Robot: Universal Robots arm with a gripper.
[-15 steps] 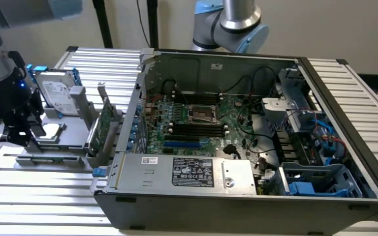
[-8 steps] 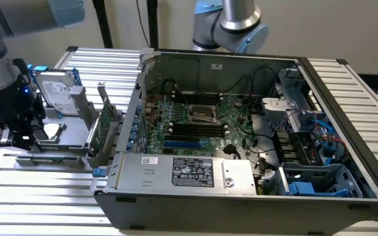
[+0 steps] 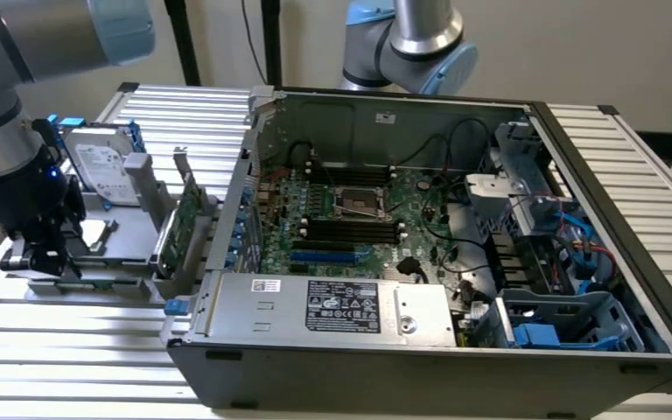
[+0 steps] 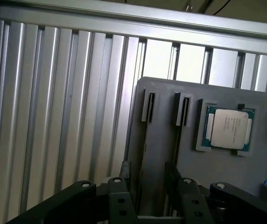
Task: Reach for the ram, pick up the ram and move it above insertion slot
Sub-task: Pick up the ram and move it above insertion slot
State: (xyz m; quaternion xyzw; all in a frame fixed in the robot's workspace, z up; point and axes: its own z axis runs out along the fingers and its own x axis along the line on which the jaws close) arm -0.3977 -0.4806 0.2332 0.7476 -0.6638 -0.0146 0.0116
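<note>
My gripper [image 3: 42, 255] hangs low over the grey parts holder [image 3: 120, 232], at the exterior view's left, outside the computer case. In the wrist view its two dark fingers [image 4: 124, 173] stand apart, open, straddling a thin greyish strip that I take for the ram [image 4: 144, 154] seen edge-on. The strip runs from a dark end clip [image 4: 150, 106] down into the gap and touches neither finger. The black memory slots [image 3: 348, 229] lie side by side on the green motherboard inside the open case, well to the right of the gripper.
A silver hard drive [image 3: 97, 171] with blue rails and an upright green expansion card [image 3: 178, 229] stand on the holder between gripper and case. A loose CPU [image 4: 228, 128] rests in the holder. The case wall [image 3: 242, 188], CPU socket [image 3: 353, 201], blue slot [image 3: 325, 258] and cables surround the slots.
</note>
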